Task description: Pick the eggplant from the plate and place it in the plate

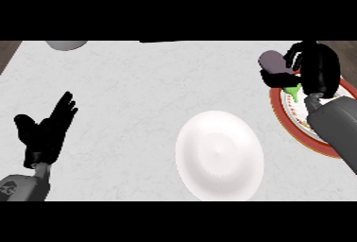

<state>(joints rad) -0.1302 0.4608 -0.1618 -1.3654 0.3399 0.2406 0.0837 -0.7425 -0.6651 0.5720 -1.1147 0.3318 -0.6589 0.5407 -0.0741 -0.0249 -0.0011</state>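
A purple eggplant (274, 62) with a green stem end (295, 92) sits in my right hand (317, 66), whose fingers curl round it at the far right of the counter. Under the hand and forearm lies a red-rimmed patterned plate (293, 125), mostly hidden by my arm. Whether the eggplant still touches that plate I cannot tell. A plain white plate (219, 153) lies in the middle of the counter, left of the red one and nearer to me. My left hand (45, 132) rests open at the lower left, fingers up.
A grey rounded object (66, 44) shows partly at the counter's far left edge. A dark strip (164, 40) lies along the far edge near the middle. Dark wooden floor borders the counter on both sides.
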